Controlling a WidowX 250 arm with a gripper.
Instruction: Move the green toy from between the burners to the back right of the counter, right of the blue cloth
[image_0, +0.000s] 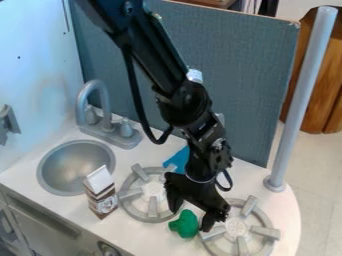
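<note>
Camera view shows a rounded, lumpy green thing (185, 224) at lower centre, between grey burners (152, 206), the black tool (191, 220) spread open over it, contact unclear. White surface (148, 236) opens leftward toward a brown-and-white carton (100, 192).

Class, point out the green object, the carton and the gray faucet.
Green object (186, 224): camera view, middle of its body.
Carton (102, 198): camera view, side below its white top.
Gray faucet (94, 83): camera view, top of the curved spout.

Smooth metallic sink bowl (67, 175), dull grey plastic-looking faucet (100, 102), brown wood-look panel (320, 80).
</note>
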